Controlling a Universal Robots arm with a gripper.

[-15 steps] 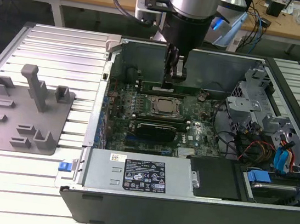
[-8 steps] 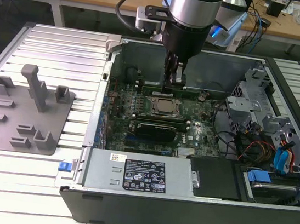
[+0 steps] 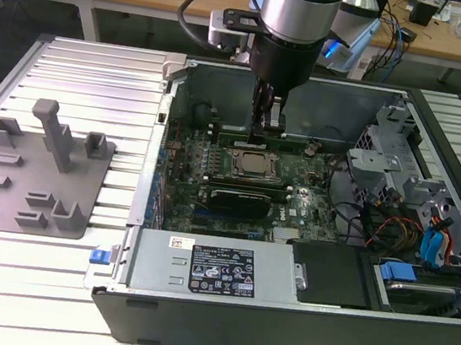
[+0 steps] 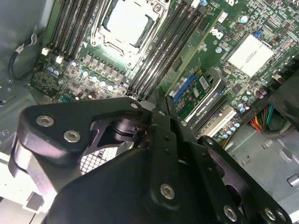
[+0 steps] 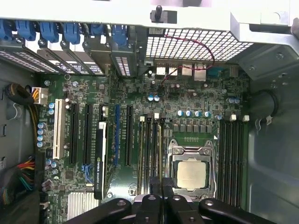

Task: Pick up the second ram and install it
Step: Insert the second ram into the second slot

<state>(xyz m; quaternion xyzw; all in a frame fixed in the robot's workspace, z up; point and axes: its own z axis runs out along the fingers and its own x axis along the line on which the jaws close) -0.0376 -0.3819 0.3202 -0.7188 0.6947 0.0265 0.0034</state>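
Claw (image 3: 269, 126) tight on second ram (image 3: 294, 138)

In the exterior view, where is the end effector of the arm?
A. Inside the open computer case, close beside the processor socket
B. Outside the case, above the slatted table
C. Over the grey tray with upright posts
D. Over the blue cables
A: the end effector reaches down into the computer case and ends close beside the processor socket.
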